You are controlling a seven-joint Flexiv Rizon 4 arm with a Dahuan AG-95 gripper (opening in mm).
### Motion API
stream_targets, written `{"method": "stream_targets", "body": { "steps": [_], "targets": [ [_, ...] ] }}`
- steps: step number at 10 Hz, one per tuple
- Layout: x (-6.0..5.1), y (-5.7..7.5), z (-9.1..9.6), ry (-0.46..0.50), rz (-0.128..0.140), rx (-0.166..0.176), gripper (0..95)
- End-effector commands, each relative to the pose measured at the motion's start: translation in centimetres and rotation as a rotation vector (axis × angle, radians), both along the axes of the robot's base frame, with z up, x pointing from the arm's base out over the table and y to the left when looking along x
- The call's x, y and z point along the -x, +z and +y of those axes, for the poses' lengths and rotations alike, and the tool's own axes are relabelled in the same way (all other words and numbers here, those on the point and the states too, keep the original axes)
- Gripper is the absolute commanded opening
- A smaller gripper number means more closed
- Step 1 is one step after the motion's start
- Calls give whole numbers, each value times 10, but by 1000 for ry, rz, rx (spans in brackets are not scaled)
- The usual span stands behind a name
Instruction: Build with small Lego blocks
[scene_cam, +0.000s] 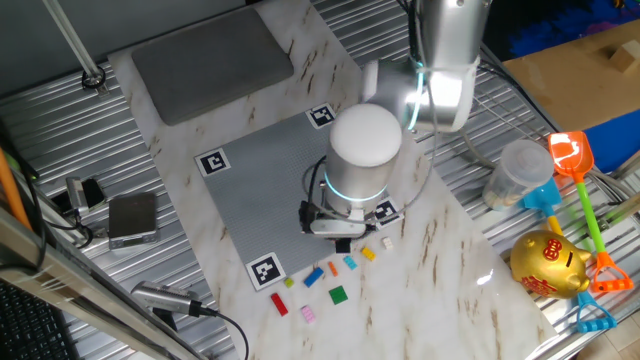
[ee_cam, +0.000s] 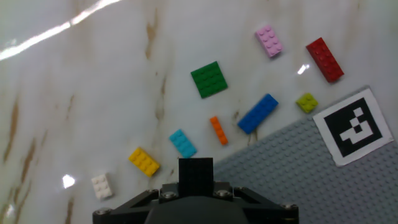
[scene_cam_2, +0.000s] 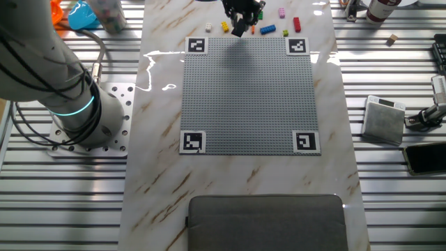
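Closest to the hand camera, the black fingertips sit at the tip of the gripper (ee_cam: 196,186), with no block held between them. The arm reaches over the grey baseplate (scene_cam: 262,190) and hangs its wrist above the plate's edge, pointing down at the marble table (ee_cam: 93,93). The small Lego blocks lie loose on the marble just off that edge. A blue block (ee_cam: 257,113) lies on a diagonal, its long axis running toward the plate's rim, with a thin orange block (ee_cam: 218,130) beside it. A light blue block (ee_cam: 183,143), a yellow block (ee_cam: 144,162) and a white block (ee_cam: 101,185) trail off in a rough line. A flat green plate (ee_cam: 208,79) lies farther out; a pink block (ee_cam: 269,41) and red block (ee_cam: 324,59) lie slantwise beyond, a lime stud (ee_cam: 306,102) near the corner marker (ee_cam: 351,127). Bare marble spreads out past the blocks.
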State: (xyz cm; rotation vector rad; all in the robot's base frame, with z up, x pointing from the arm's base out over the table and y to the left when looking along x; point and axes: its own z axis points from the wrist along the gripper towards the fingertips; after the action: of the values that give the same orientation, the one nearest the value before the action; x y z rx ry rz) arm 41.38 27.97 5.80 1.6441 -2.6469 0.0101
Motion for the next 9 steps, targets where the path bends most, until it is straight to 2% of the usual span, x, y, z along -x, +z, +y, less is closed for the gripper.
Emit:
{"method": "stream_targets", "body": {
  "steps": [1, 2, 3, 4, 6, 9],
  "targets": [
    [0, 0, 0, -11, 10, 2, 0],
    [0, 0, 0, -33, 21, 7, 0],
    [0, 0, 0, -43, 18, 6, 0],
    [0, 0, 0, -79, 0, -12, 0],
    [0, 0, 0, -170, -2, 4, 0],
    [0, 0, 0, -196, 1, 7, 0]
  ]
}}
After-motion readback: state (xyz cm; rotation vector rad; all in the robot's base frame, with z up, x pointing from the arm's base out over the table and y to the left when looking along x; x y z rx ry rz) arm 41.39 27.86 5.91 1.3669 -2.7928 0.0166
